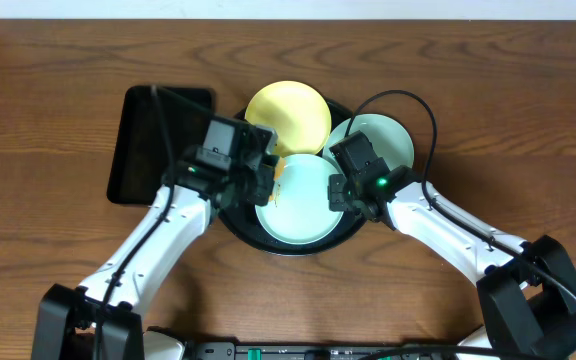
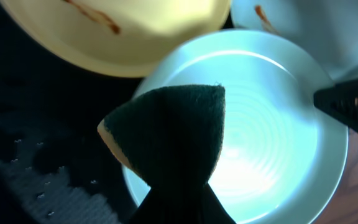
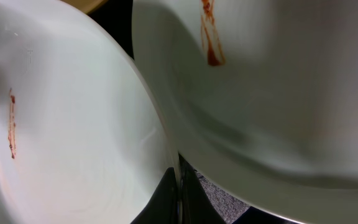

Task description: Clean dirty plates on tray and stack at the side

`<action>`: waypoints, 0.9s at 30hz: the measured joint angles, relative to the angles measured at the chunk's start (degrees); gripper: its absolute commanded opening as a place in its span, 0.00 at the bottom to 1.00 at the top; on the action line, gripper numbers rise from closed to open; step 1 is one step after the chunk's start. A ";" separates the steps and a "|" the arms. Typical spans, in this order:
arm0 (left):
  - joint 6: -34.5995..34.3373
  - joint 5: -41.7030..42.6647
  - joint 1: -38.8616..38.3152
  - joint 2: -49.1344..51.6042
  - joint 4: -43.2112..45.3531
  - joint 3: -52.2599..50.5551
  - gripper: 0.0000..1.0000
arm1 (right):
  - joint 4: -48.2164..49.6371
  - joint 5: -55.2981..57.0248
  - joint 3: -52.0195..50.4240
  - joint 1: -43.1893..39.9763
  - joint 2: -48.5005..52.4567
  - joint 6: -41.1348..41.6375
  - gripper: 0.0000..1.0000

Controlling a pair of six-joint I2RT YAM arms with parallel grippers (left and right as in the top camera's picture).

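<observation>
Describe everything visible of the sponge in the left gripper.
The sponge is a dark green scouring pad with a yellow foam edge showing at its left. Looking soft, it is pinched into a wedge by the left gripper, widening away from it, above the near mint-green plate; contact cannot be told.

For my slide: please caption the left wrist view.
Left gripper holds a green sponge over a mint plate, beside the yellow plate.

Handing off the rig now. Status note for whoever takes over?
Left gripper: shut on sponge, over the front mint plate.
Right gripper: shut on that plate's rim.
Things: front mint plate, yellow plate and rear mint plate all on the round tray.
Done: nothing stacked; smears show on all three.
Left: wipe each, stack on the tabletop beside the tray.
</observation>
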 measured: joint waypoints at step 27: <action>-5.79 -3.04 -4.70 1.29 21.49 -14.80 0.08 | -0.42 0.02 0.00 0.00 0.00 0.02 0.01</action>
